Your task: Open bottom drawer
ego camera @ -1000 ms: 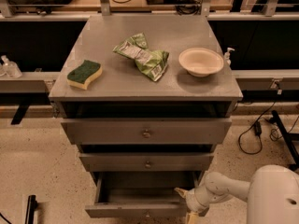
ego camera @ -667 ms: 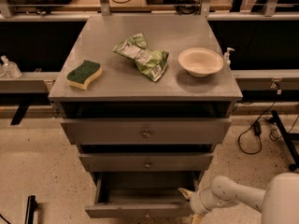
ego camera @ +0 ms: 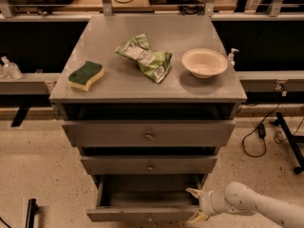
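Your gripper (ego camera: 195, 204) sits at the near right corner of the bottom drawer (ego camera: 133, 214). Its fingers (ego camera: 192, 191) are spread wide, one tip over the drawer's inside, the other before its front. You cannot tell whether either touches. The arm (ego camera: 266, 209) runs off the right edge. The drawer stands pulled out, lowest in the cabinet (ego camera: 109, 87), plain grey inside, with its front's lower edge in view.

I observed the bottom drawer (ego camera: 142, 215) pulled out, grey flat front, small centre knob, plain grey interior exposed, gripper (ego camera: 195, 204) at its right front corner, fingers spread.
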Controlling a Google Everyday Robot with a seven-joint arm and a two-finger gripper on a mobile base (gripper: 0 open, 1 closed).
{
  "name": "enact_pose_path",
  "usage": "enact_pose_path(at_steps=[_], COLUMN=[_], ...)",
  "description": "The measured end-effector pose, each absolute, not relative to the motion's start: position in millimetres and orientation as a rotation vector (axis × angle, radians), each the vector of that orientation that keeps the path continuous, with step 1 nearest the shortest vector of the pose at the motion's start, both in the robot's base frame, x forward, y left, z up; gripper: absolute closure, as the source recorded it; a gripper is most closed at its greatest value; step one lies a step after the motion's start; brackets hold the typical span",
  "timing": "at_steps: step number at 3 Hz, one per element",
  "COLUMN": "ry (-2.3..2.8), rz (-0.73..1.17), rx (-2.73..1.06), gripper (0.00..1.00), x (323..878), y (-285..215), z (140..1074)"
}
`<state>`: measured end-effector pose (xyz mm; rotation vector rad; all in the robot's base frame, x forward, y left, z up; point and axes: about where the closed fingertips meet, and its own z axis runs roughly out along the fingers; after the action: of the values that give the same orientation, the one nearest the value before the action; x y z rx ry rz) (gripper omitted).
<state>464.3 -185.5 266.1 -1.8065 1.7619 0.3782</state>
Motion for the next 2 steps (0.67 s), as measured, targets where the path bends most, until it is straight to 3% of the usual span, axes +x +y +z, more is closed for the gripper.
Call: enact_pose_path(at_steps=[1, 2], ry=[1.774, 1.786], rz=[0.389, 0.403], rx=[-1.785, -1.748], gripper=[0.48, 0.80], x=[485, 519], y=[-178, -174], z=[269, 264])
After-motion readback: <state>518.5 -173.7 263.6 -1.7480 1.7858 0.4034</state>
